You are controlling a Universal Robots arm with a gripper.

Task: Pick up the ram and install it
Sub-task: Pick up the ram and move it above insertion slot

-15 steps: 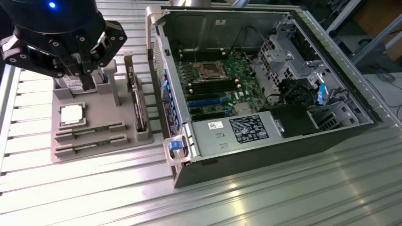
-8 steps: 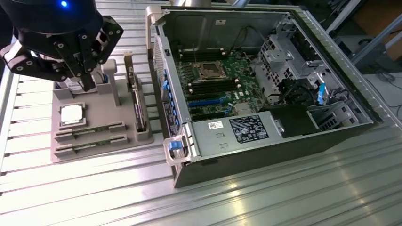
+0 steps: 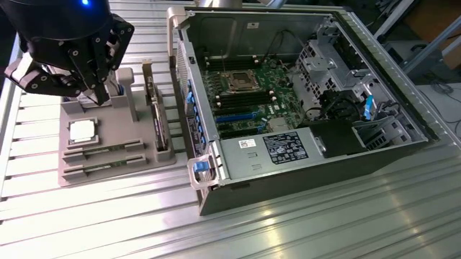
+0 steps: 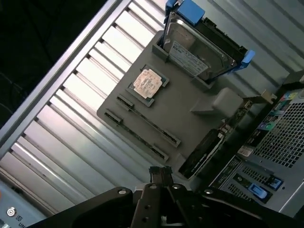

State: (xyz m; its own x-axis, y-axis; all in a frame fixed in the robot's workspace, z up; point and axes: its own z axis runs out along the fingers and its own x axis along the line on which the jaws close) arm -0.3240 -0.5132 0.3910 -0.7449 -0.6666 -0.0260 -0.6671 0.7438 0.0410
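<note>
The ram (image 3: 102, 149) stands on edge in a narrow slot of the gray holder (image 3: 119, 127), just beside the silver processor (image 3: 83, 131), and a second stick fills the neighbouring slot. I judge the slots keep each stick's top edge free for pinching. My pincer (image 3: 97, 97) hangs over the holder's hard drive (image 4: 199, 50) end, fingers pressed together on nothing. The open computer case (image 3: 288, 178) sits beside the holder on the desk (image 3: 324, 226).

The ribbed table (image 3: 324, 226) is shiny metal, grey holder (image 3: 115, 129) matt plastic, computer case (image 3: 252, 27) dull metal, gripper (image 4: 160, 173) matt black.
</note>
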